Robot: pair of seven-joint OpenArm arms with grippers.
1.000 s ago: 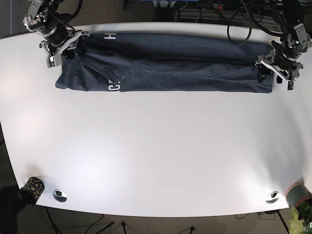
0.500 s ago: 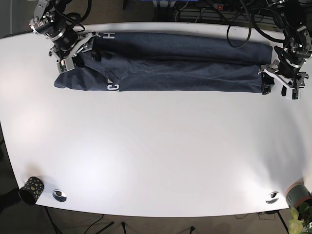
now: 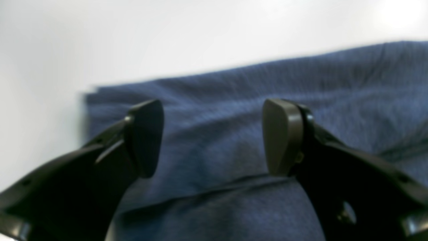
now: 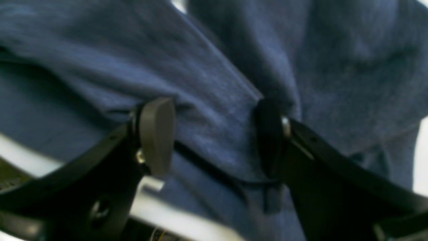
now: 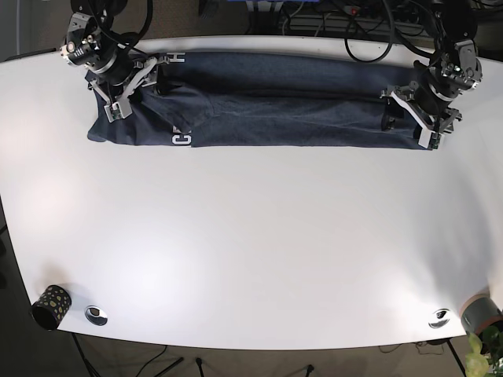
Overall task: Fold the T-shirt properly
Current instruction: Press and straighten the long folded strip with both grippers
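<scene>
Right now the navy T-shirt [image 5: 267, 100] lies folded into a long band along the far edge of the white table [image 5: 251, 236], white lettering showing near its left end in the base view. Left gripper [image 5: 415, 118] sits over the shirt's end by the table's far right corner; in its wrist view the left gripper [image 3: 212, 137] has both pads spread wide, only flat blue fabric [image 3: 234, 110] between them, nothing pinched. Shirt edge and bare tabletop [image 3: 167, 36] visible beyond the fingertips. Right gripper [image 5: 134, 86] is at the opposite end, near the far left corner, over the bunched sleeve area. Its wrist view shows the right gripper [image 4: 215, 134] only partly open, a raised fold of cloth [image 4: 214, 97] running between the pads; whether the pads touch that cloth, cannot tell, too blurred. Near edge of the table: a dark speckled cup [image 5: 50, 305] at the left corner, two small round metal fittings [image 5: 96, 315], [image 5: 439, 317], and a grey pot [image 5: 481, 312] at the right corner.
</scene>
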